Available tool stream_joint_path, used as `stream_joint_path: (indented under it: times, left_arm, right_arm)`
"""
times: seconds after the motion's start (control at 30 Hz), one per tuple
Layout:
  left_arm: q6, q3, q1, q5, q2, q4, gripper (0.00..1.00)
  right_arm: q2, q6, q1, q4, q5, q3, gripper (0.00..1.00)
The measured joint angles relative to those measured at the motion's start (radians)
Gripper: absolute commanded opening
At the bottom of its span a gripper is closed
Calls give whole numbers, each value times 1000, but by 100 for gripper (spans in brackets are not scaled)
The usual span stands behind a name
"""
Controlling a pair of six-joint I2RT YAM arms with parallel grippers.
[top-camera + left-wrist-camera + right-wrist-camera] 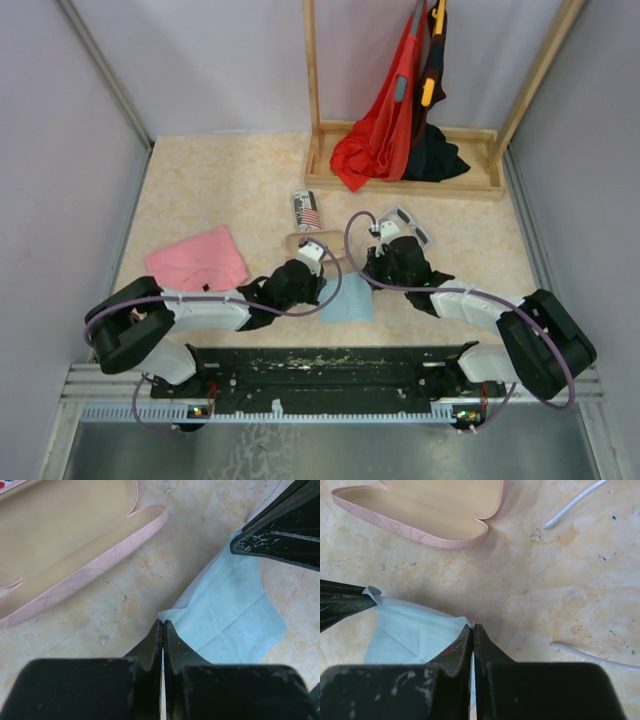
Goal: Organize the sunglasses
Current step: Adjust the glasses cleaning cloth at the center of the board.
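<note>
Lying on the table at roughly one o'clock from the right gripper, the white-framed sunglasses sit free of both arms, with their temples spread; the right wrist view catches only two pale temple tips, at one and at four o'clock. I cannot make out a second, grey pair anywhere. Neither claw is on the glasses. The right gripper has its fingers pressed together on one corner of the light-blue cloth, and the left gripper is likewise pinched tight on another corner, so the cloth hangs stretched between them, just off or brushing the tabletop. That two-handed pinch looks meant to keep the thin fabric flat, probably so it can be folded or laid into a case rather than dragged in a crumple. The pink case lies open and empty at about eleven o'clock from the cloth, mouth up and near both claws, well placed to receive either cloth or glasses. Beyond it, at twelve o'clock, the flag-printed case lies closed. A pink garment lies at nine o'clock, well apart, and a wooden rack with red and black clothes stands at the far edge. By my reading the sunglasses themselves are not yet stowed.
</note>
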State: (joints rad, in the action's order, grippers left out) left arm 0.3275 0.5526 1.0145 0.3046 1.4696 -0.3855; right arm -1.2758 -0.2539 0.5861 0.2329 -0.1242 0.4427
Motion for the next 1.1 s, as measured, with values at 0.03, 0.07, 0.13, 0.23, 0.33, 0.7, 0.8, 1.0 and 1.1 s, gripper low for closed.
stream_joint_path:
  times: [0.03,0.07,0.13,0.23,0.33,0.7,0.8,1.0,1.1]
  left_arm:
    - [-12,0,0,1,2,-9,1]
    - [-20,0,0,3,6,-19,1]
    - [-38,2,-1,10,26,-42,1]
    - [-56,13,-6,16,71,-58,1]
    - [-71,28,-13,19,117,-67,1]
    - [-101,-47,-13,-35,66,-168,1]
    - [-100,-66,-13,-53,56,-185,1]
    - [-93,-95,-13,-93,53,-212,1]
    - [-88,-110,-13,-106,45,-220,4]
  right_arm:
    - [1,2,0,13,6,-5,0]
    - [0,3,0,15,12,-5,0]
    - [-3,4,0,26,28,-5,0]
    - [-30,5,0,58,43,-5,0]
    - [-68,5,0,76,46,-5,0]
    - [-20,0,0,115,27,-67,0]
    - [21,-4,0,119,14,-87,0]
    - [62,-19,0,124,-18,-135,0]
    - [67,-26,0,121,-36,-142,7]
